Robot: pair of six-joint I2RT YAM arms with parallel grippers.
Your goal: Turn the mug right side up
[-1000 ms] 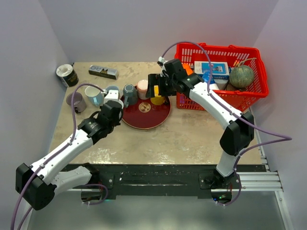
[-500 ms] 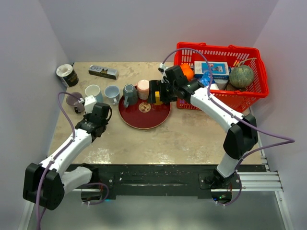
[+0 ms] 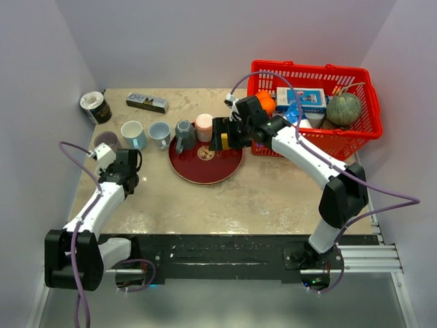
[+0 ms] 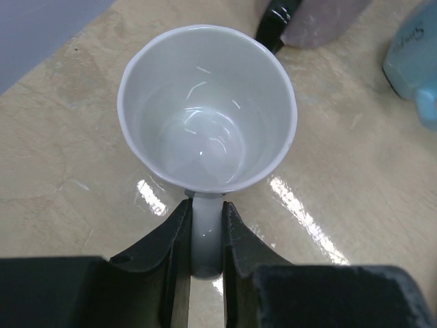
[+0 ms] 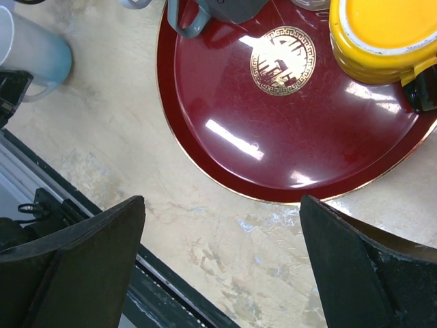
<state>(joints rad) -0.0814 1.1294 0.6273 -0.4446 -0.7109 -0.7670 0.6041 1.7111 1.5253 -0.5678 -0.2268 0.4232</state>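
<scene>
A white mug (image 4: 207,117) stands mouth up, on or just above the table, seen from above in the left wrist view. My left gripper (image 4: 205,208) is shut on its handle, which sits between the two black fingers. In the top view the left gripper (image 3: 110,157) and the mug (image 3: 104,152) are near the table's left edge, just in front of a lavender mug (image 3: 104,139). My right gripper (image 3: 220,134) is wide open and empty, over the back of the red plate (image 3: 205,167). The right wrist view shows the right gripper (image 5: 220,205) above the plate's rim (image 5: 225,171).
A yellow mug (image 5: 382,34) stands on the plate. A light blue mug (image 3: 132,132), a blue-white mug (image 3: 160,132), a dark teal mug (image 3: 184,133) and a pink cup (image 3: 203,125) stand in a row. A black tin (image 3: 95,107) and a box (image 3: 147,102) sit at the back left. A red basket (image 3: 369,130) stands at the right.
My left arm has swung left with the white mug, from beside the plate to the table's left edge. The right gripper has shifted slightly over the plate.
</scene>
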